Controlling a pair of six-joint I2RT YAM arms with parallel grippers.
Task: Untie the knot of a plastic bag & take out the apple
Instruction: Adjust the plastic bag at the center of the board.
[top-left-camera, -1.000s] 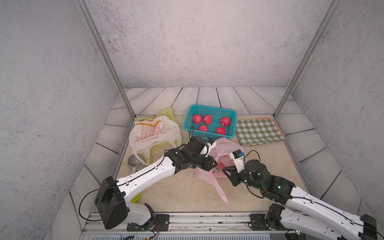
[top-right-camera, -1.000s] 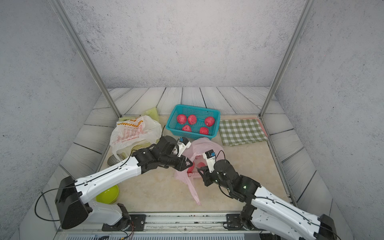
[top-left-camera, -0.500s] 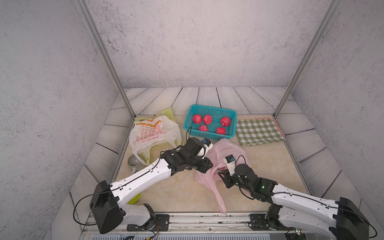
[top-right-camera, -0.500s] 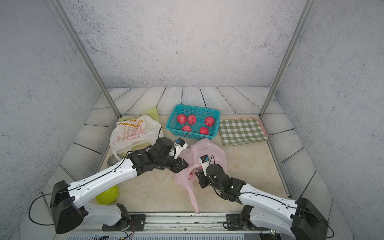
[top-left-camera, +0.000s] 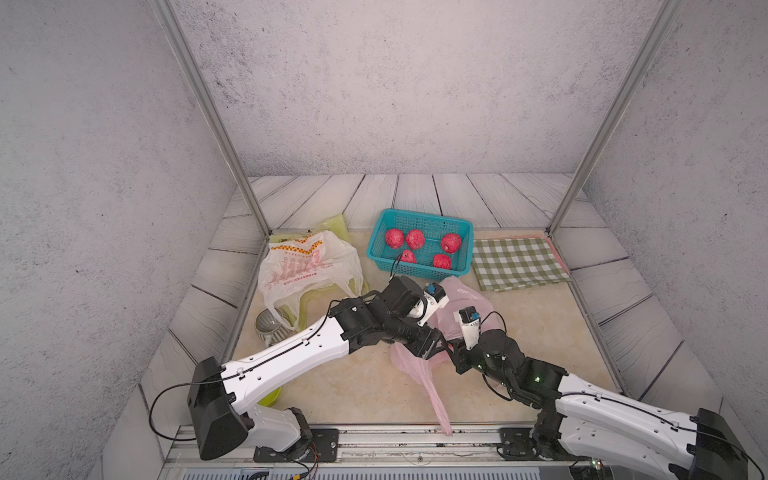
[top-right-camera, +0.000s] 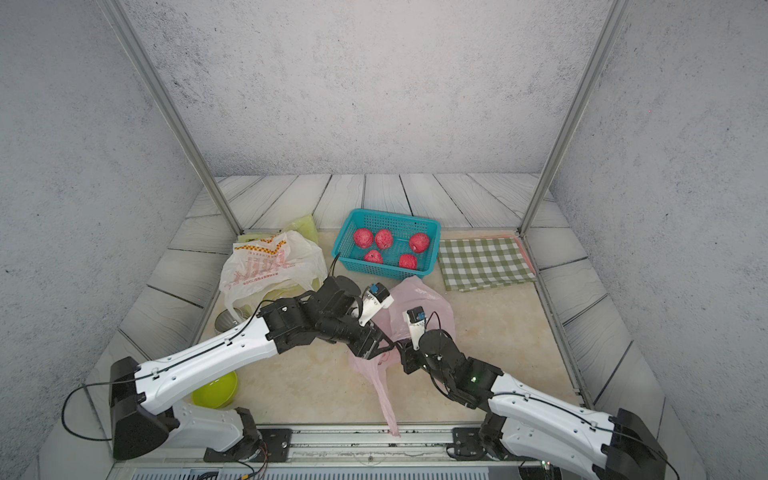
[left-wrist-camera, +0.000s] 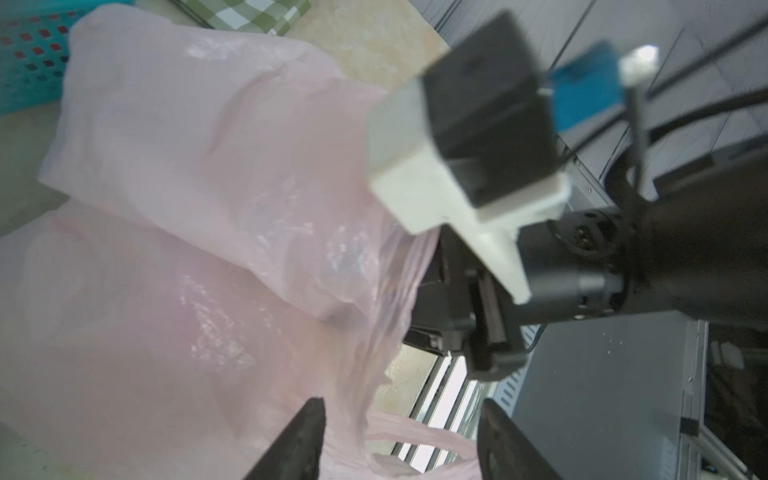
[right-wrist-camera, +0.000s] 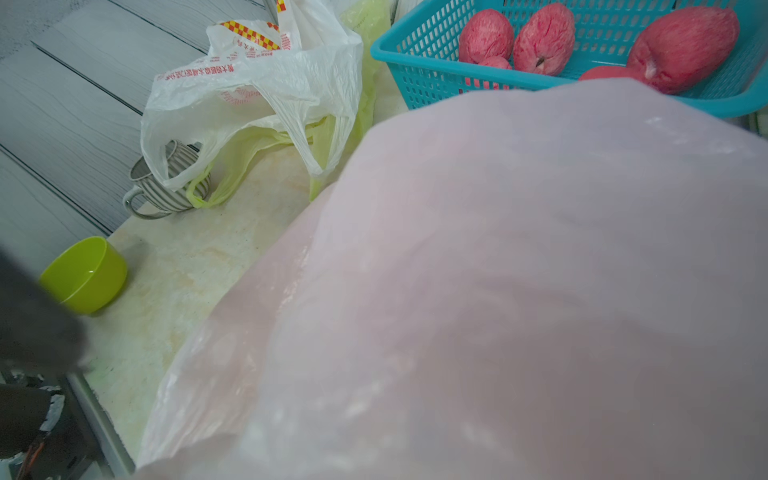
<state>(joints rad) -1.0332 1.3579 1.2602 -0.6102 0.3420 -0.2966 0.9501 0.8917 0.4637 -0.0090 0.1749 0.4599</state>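
Left wrist: hand (left-wrist-camera: 401, 404) spread (over bag (left-wrist-camera: 187, 249))

Only writing I can spot is the red print on the white shopping bag (top-left-camera: 309, 266), under a red and yellow checkered strip. Looks like Chinese characters, too crumpled to read.

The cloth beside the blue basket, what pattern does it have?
The cloth has green-and-white checks, clearest in a top view.
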